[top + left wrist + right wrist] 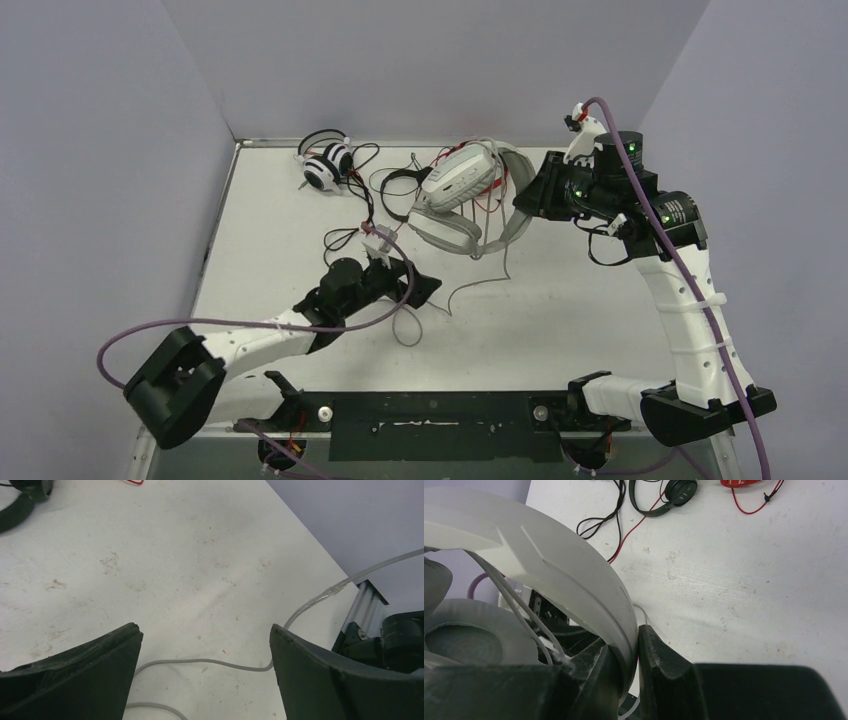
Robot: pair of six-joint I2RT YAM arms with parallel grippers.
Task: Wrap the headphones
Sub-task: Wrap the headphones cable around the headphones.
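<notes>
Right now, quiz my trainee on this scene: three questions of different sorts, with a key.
1. True or false: the left claw is shut on the grey cable.
2. What does the right claw grip? A black headphones; B grey headphones; C red headphones.
3. Which headphones lie near the table's far left corner?

Key:
1. False. It stands open, and the cable lies on the table between its fingers.
2. B, by the headband.
3. The white-and-black headphones.
</notes>
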